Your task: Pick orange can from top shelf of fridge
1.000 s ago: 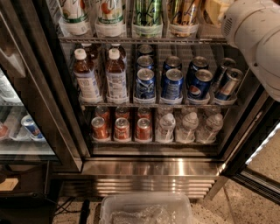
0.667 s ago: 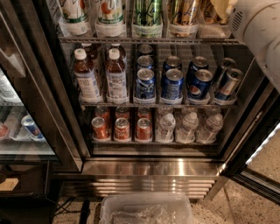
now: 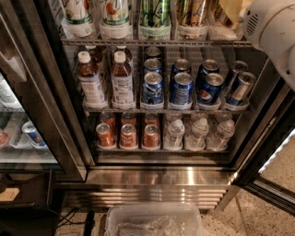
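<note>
orange can (image 3: 191, 14), in the hand (image 3: 233, 10)

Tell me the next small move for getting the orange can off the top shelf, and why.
Likely draw the orange can out of the shelf with the gripper: the gripper sits at the right end of the top shelf, closed on that can, which stands right of the green can.

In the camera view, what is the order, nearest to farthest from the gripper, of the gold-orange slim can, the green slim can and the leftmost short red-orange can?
The gripper is at the top right edge.
1. Gold-orange slim can: top shelf, beside it.
2. Green slim can: top shelf, one lane left.
3. Short red-orange can: lowest shelf, leftmost.
</note>
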`<state>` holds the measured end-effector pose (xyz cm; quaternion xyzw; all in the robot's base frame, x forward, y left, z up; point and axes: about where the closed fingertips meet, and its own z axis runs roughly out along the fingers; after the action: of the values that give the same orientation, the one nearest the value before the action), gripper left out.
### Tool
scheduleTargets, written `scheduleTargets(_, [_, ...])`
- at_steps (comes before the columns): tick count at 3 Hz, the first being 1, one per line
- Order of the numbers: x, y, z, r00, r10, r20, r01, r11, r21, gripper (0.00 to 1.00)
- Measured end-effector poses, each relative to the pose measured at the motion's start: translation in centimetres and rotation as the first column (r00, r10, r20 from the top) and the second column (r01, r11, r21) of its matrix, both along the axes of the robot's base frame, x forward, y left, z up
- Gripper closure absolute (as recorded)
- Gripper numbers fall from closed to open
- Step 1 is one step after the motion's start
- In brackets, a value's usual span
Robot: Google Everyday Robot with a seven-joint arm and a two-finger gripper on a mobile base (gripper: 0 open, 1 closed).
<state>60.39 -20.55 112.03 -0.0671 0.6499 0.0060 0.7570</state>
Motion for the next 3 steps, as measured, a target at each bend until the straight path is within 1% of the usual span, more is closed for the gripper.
scheduleTargets(1, [-2.8, 0.4, -0.2, 0.9979, 0.028, -0.058, -0.028, 1.0, 0.01, 1.0])
scheduleTargets(2, [-5.9, 1.8, 0.1, 0.9831, 0.11, -0.146, -0.099, 0.992, 0.083, 1.0])
scheduleTargets(3, [-6.6, 3.1, -1.1, 0.9678, 0.157, -0.197, -0.145, 0.987, 0.075, 1.0])
